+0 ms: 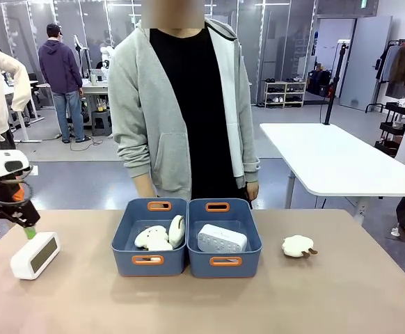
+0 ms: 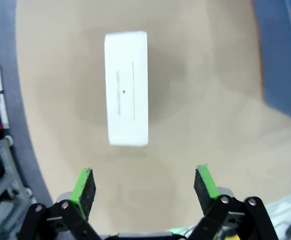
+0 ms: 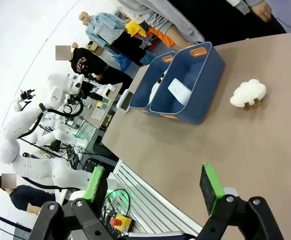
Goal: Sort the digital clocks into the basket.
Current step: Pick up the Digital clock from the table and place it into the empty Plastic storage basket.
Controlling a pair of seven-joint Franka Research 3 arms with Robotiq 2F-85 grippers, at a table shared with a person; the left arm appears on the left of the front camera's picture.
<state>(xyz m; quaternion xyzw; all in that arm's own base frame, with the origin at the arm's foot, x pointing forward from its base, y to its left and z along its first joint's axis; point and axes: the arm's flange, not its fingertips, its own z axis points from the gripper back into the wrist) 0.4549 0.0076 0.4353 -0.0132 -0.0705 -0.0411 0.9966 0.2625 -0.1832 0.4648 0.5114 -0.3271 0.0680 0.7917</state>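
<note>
Grey-screen clock (image 1: 35, 255) lying on table (image 1: 188, 299) at our left, our left tool (image 2: 145, 181) spread just beside it, not touching, dotted clock (image 1: 221, 238) inside right basket (image 1: 248, 259), our right tool (image 3: 153, 186) spread, empty.

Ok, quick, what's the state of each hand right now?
Left hand: open, holding nothing, with the white clock just ahead of its fingers.
Right hand: open, holding nothing.

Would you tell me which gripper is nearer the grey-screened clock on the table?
Left. The left gripper hovers open close above the clock; the right gripper is far off, with the blue tubs between.
</note>
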